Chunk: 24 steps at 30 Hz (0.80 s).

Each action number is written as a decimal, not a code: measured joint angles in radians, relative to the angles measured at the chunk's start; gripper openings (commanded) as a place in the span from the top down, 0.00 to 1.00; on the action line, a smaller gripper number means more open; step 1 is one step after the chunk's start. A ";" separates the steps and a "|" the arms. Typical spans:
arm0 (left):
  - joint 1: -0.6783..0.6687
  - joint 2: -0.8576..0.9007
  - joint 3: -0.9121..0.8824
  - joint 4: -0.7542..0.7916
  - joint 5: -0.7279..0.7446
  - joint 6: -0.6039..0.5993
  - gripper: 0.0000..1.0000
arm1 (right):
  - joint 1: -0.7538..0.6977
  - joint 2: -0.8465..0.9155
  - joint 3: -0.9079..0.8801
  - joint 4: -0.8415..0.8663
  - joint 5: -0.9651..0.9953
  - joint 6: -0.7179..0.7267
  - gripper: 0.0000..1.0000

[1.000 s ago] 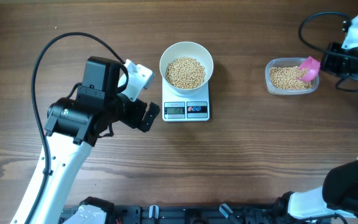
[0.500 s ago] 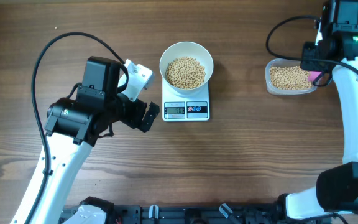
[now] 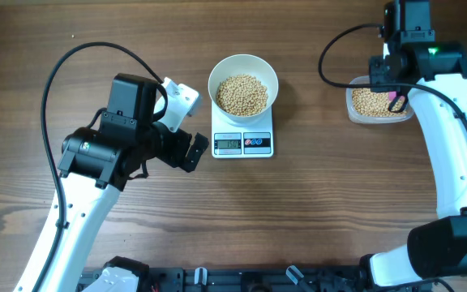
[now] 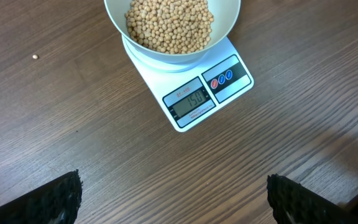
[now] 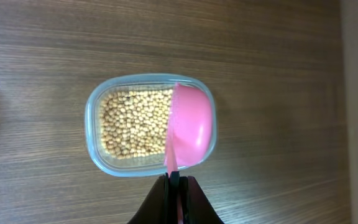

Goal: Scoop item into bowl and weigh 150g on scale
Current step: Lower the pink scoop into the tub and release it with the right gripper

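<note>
Since the scale (image 4: 194, 93) read target, I judged weighing done; right gripper (image 5: 174, 180), clamped on pink scoop (image 5: 191, 124), should park it.

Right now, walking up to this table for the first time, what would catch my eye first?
The white bowl full of tan beans stands on the small scale in the middle, and its display seems to read 150. Next comes the pink scoop on the right, pinched by the right gripper over a clear tub holding more beans.
</note>
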 measured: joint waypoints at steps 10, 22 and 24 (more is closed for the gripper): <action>0.000 0.000 0.000 0.000 0.000 0.000 0.00 | 0.001 -0.010 -0.113 0.170 -0.852 0.124 0.96; 0.000 0.000 0.000 0.000 0.000 0.000 0.00 | -0.364 -0.072 -0.193 0.143 -0.697 0.266 0.96; 0.000 0.000 0.000 0.000 0.000 0.000 0.00 | -0.369 -0.072 -0.199 0.143 -0.645 0.266 0.93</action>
